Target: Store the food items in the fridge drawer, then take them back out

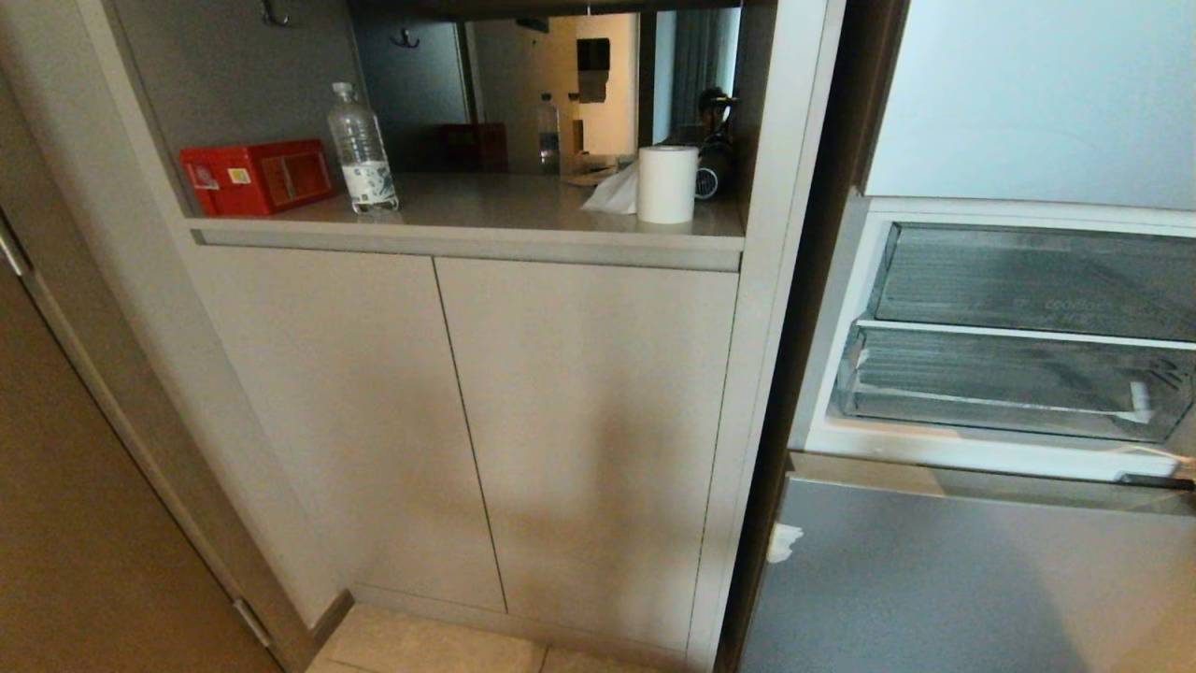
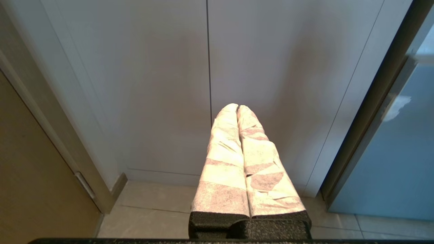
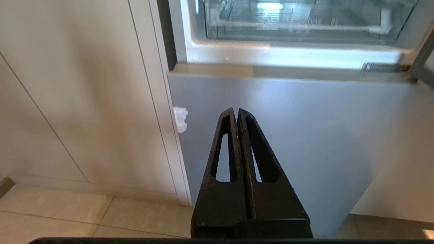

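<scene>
A: Nearest the cameras?
B: Left claw (image 2: 237, 107) — wrapped fingers pressed together, before the cabinet doors (image 1: 467, 421); right claw (image 3: 237, 111) likewise closed, empty, facing the fridge's lower door (image 3: 288, 135).
A: Farther off?
B: The fridge drawer (image 1: 1009, 388), clear and ribbed, in the open compartment; red box (image 1: 257, 176), bottle (image 1: 362, 150) on the shelf.

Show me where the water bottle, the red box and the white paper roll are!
water bottle (image 1: 362, 150), head view, its clear middle.
red box (image 1: 257, 176), head view, its front face.
white paper roll (image 1: 667, 184), head view, its side.
</scene>
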{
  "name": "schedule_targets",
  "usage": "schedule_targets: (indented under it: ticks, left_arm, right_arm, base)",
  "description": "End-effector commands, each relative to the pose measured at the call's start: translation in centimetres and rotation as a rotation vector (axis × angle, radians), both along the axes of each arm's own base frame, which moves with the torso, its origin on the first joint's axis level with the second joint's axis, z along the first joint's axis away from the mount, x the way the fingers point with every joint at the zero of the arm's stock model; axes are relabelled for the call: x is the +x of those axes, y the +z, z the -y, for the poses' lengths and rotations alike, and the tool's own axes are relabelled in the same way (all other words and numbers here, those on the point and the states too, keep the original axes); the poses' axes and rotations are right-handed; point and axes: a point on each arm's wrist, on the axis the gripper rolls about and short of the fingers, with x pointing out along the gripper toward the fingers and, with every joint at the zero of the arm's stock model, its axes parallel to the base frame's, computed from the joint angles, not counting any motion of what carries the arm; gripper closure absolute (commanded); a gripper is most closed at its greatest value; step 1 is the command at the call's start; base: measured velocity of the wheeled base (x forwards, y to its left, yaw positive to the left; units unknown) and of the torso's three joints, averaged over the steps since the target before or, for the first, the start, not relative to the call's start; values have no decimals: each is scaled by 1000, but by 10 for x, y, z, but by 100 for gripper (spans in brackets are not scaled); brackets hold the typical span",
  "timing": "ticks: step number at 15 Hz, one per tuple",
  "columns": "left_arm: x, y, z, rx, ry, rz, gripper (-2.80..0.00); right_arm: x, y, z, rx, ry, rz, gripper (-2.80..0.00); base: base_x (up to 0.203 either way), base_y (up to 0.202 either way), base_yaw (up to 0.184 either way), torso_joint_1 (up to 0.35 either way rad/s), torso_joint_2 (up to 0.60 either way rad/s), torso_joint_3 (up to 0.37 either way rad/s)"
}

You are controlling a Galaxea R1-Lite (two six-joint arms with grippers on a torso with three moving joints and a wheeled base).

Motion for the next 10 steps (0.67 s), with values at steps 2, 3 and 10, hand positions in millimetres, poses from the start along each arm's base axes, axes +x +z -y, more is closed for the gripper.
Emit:
schedule_targets:
  ticks: [2,3,10]
  left_arm:
    - [0,0,0,0,1,-1,0]
    - [0,0,0,0,0,-1,0]
    - [0,0,0,0,0,-1,0]
  right_arm:
    - [0,0,0,2,-2,0,0]
    - [0,0,0,2,-2,-1,0]
    - [-2,16,0,-118,10,-3,0]
  base:
    - [0,0,0,-265,551,281]
    - [0,0,0,-266,535,267]
    - [0,0,0,-115,242,123]
